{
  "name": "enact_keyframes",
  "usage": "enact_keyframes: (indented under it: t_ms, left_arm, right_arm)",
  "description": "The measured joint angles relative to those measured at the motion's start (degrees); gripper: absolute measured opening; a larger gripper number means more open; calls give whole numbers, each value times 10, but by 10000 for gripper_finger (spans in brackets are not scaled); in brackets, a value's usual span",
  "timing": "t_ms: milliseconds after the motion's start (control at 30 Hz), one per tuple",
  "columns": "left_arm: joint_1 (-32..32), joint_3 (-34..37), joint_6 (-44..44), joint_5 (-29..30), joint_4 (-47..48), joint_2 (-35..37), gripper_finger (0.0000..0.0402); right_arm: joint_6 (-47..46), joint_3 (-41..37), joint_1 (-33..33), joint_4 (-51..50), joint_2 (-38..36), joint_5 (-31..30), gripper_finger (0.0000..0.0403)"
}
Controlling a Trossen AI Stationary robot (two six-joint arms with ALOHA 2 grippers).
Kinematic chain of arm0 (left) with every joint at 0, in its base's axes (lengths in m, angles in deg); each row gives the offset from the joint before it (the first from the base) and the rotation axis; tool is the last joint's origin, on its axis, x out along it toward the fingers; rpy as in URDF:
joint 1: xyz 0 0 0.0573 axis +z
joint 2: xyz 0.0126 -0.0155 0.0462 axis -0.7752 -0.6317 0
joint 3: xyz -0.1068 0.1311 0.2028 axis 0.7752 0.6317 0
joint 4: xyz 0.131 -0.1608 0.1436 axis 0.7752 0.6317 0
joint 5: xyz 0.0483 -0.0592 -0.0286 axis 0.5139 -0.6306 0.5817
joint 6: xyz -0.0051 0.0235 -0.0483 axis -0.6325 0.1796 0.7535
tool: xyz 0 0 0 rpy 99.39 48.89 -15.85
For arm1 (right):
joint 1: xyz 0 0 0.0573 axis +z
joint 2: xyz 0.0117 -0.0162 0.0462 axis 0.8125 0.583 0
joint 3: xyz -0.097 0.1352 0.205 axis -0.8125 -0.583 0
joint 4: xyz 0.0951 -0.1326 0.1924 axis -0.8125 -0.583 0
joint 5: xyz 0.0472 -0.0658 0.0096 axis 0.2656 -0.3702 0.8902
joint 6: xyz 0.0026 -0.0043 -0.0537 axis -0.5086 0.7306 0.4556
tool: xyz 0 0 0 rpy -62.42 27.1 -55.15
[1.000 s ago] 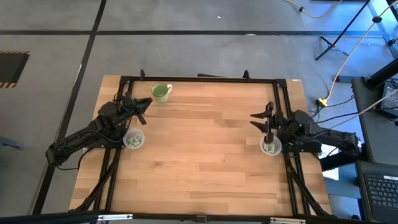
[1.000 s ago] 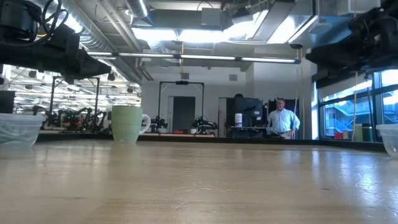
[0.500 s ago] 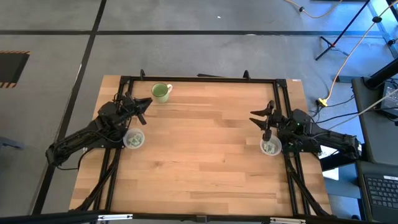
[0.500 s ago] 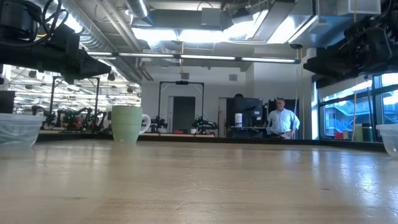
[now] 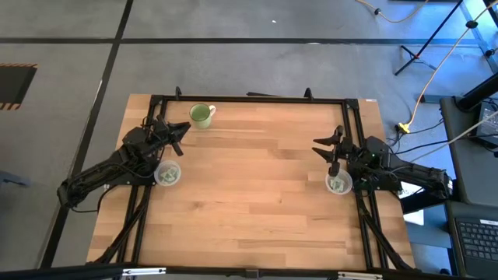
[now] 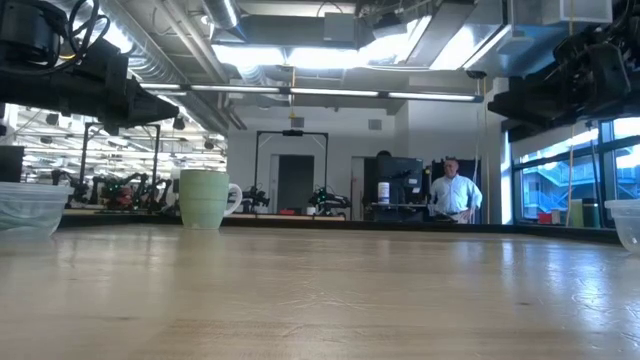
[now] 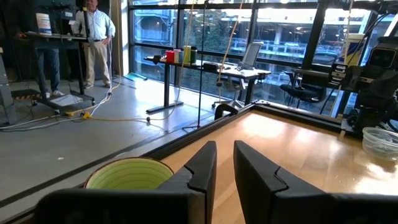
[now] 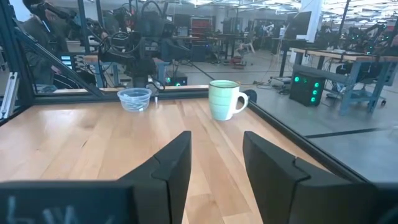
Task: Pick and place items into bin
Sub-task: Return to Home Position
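Two bins [image 5: 159, 173] hold packets [image 5: 336, 185] too small to count.

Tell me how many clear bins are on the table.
2. The left bin sits near the table's left edge, the right bin near its right edge. None appears hidden.

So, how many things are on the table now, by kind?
Transparent bins: 2 (left bin, right bin)
Light green mug: 1
Total: 3
Packets inside the bins: too small to count.
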Motion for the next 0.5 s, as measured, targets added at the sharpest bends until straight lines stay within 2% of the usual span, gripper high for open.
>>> enact_keyframes:
  t_ms: [500]
  left_arm:
    - [0,0,0,0,0,0,51]
  right_arm:
    - [0,0,0,0,0,0,149]
